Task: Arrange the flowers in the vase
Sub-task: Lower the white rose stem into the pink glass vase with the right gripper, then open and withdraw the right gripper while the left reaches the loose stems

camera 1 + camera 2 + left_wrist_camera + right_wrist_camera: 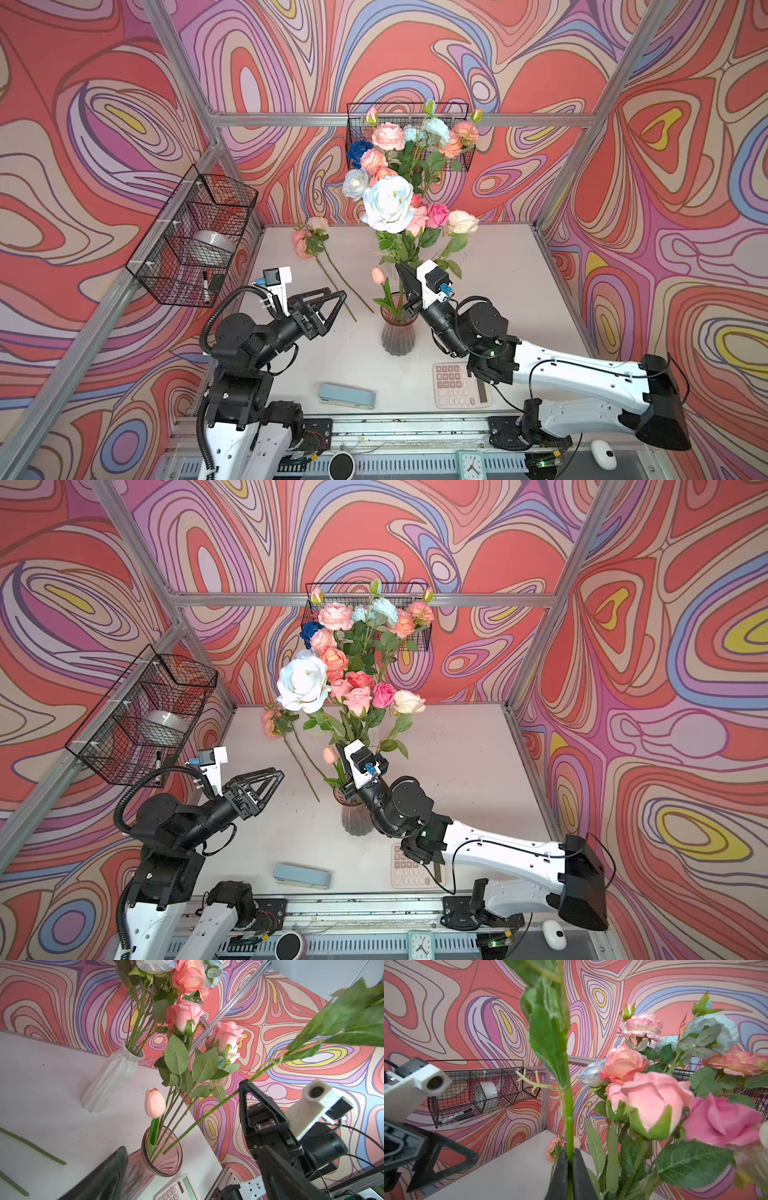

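Right gripper [570,1152] clamped on a rose stem above the vase [398,336].
Right arm reaches in from the near right, wrist raised, jaws pinching the green stem of the large white rose [388,203]. Stem long axis stands near upright, slightly tilted: lower end at the pink glass vase mouth, head pointing up and far. Left gripper [337,300] hovers left of the vase, jaws wide apart, empty.

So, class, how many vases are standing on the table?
2. A pink glass vase stands mid-table holding a tulip and roses; a white ribbed vase stands farther back holding the taller bunch. Another could be hidden.
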### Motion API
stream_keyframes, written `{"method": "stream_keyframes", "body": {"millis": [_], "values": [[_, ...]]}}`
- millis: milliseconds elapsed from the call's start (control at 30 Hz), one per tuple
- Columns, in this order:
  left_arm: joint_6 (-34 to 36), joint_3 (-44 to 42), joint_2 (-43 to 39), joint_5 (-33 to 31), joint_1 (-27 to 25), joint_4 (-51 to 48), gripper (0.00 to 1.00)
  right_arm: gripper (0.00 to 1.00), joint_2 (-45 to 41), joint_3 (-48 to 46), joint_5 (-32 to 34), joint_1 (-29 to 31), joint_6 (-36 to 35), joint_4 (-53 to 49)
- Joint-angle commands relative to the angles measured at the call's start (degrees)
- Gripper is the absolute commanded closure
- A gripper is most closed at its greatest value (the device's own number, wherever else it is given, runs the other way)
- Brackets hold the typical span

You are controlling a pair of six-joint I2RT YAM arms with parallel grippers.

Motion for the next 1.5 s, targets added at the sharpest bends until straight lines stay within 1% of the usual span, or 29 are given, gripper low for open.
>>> {"method": "stream_keyframes", "body": {"millis": [0, 133, 233, 333, 500, 533, 600, 700, 800, 867, 933, 1067, 1167, 1200, 1300, 1367, 1467], "values": [[0.35, -0.70, -0.65, -1.07, -0.28, -0.91, 0.00, 1.00, 0.33, -2.59, 1.75, -0.25, 3.93, 0.46], [-0.04, -1.86, -0.18, -1.83, -0.28, -1.16, 0.00, 1.00, 0.51, -5.35, 4.35, -0.26, 11.00, -5.25], [-0.24, -2.11, 0.61, -2.52, -0.26, -2.34, 0.00, 0.99, -0.11, -4.18, 7.03, -0.29, 19.02, -15.81], [0.55, -1.48, 1.68, -3.44, -0.28, -4.58, 0.01, 0.87, -0.29, -0.36, 7.92, -0.28, 26.66, -28.61], [1.53, -0.47, 3.59, -5.02, -0.27, -8.38, 0.02, 0.73, 0.18, 7.54, 5.15, -0.31, 37.29, -48.48], [1.86, -0.08, 4.09, -5.77, -0.28, -9.85, 0.03, 0.71, 0.36, 9.06, 4.95, -0.25, 38.76, -51.51], [2.55, 0.75, 5.41, -8.27, -0.28, -13.08, 0.03, 0.62, 0.01, 11.41, 3.77, -0.30, 41.28, -55.98], [2.54, 1.14, 7.67, -12.20, -0.28, -16.33, 0.04, 0.49, -2.99, 11.16, 0.93, -0.31, 42.86, -56.86], [2.09, 1.14, 10.86, -14.83, -0.28, -17.32, 0.07, 0.45, -7.19, 8.79, -1.20, -0.27, 43.39, -55.76], [1.98, 1.05, 13.85, -16.25, -0.19, -16.86, 0.11, 0.45, -9.99, 7.02, -2.54, -0.26, 42.99, -54.61], [2.06, 1.22, 17.57, -18.60, -0.19, -16.11, 0.18, 0.45, -12.92, 4.69, -3.74, -0.29, 42.53, -52.37], [2.51, 1.62, 27.00, -25.66, -0.19, -12.60, 0.33, 0.48, -18.60, -0.33, -4.30, -0.32, 41.99, -47.89], [0.71, 2.09, 34.91, -28.06, -0.19, -7.97, 0.44, 0.49, -21.28, -2.46, -3.78, -0.30, 41.99, -47.22], [0.17, 2.32, 37.51, -28.51, -0.19, -4.42, 0.46, 0.50, -21.83, -2.72, -3.46, -0.26, 42.06, -47.48], [-0.04, 5.22, 45.75, -31.94, -0.18, -1.17, 0.46, 0.52, -22.62, -3.14, -3.65, -0.26, 42.08, -48.00], [1.15, 8.63, 51.48, -33.61, -0.06, -0.73, 0.46, 0.52, -23.21, -3.21, -4.10, -0.23, 41.90, -48.48], [2.29, 13.20, 59.09, -35.91, 0.55, -0.33, 0.50, 0.52, -24.15, -3.69, -4.36, -0.25, 41.89, -48.91]]}}
